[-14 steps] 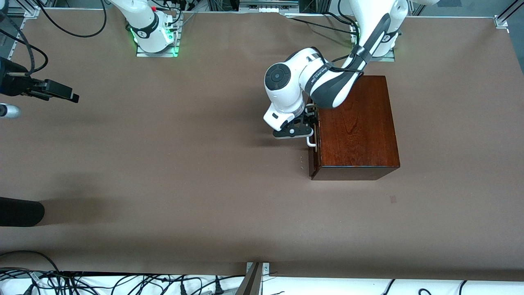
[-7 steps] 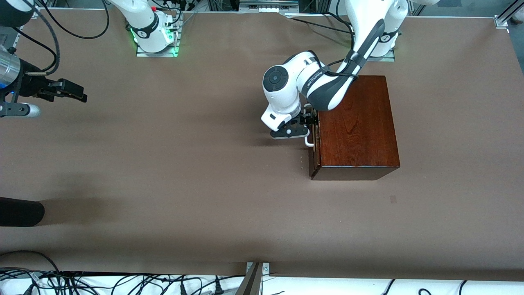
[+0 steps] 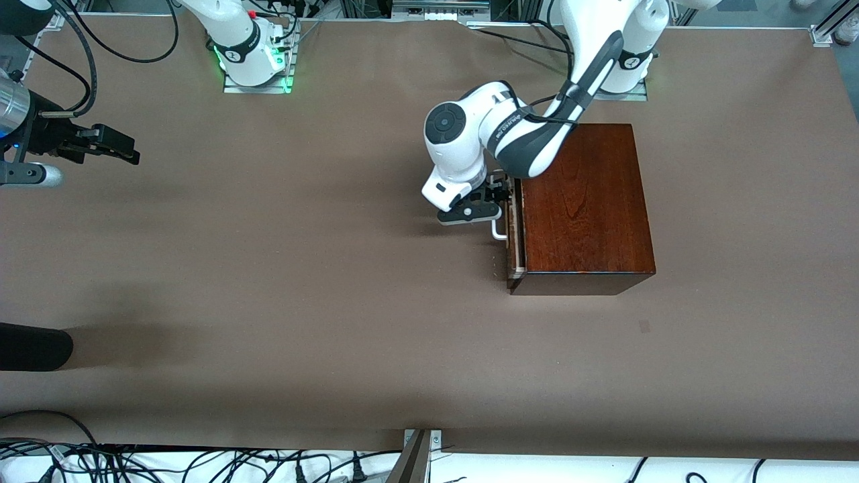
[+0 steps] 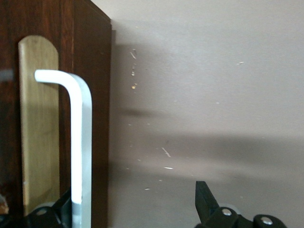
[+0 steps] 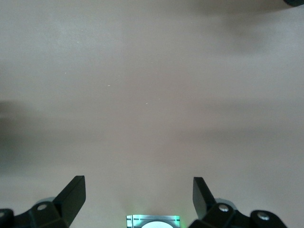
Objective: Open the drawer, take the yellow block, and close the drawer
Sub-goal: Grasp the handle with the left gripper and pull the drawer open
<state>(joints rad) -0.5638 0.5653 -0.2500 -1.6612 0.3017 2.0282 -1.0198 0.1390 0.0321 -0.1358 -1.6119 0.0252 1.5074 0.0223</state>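
The box (image 3: 584,208) sat toward the left arm's end of the table (image 3: 302,282), its dark top closed over, its front face turned toward the right arm's end. The drawer (image 3: 514,235) stood out from that face by a thin sliver, a pale strip of its inner wood showing along the edge. The handle (image 3: 498,231), a white loop, stuck out from the drawer front.

The left gripper (image 3: 495,201) was at the drawer front, low by the handle. In the left wrist view its fingers stood wide apart, one finger (image 4: 205,199) out over the bare table and the other tucked against the drawer front with the handle's bar (image 4: 80,142) just inside it; the bar lay between the two fingers, and no squeeze on it showed. The block could not be seen; the slit was too narrow to see into.

In front of the drawer the table ran bare all the way toward the right arm's end. Between the box and the near edge there was also open cloth.

The right gripper (image 3: 117,147) waited over the table's edge at the right arm's end, well apart from the box, its fingers (image 5: 71,194) spread wide with nothing between them.

The table was covered in a plain brown cloth. Cables (image 3: 201,466) trailed along the near edge, and a dark object (image 3: 33,345) jutted in at the right arm's end.
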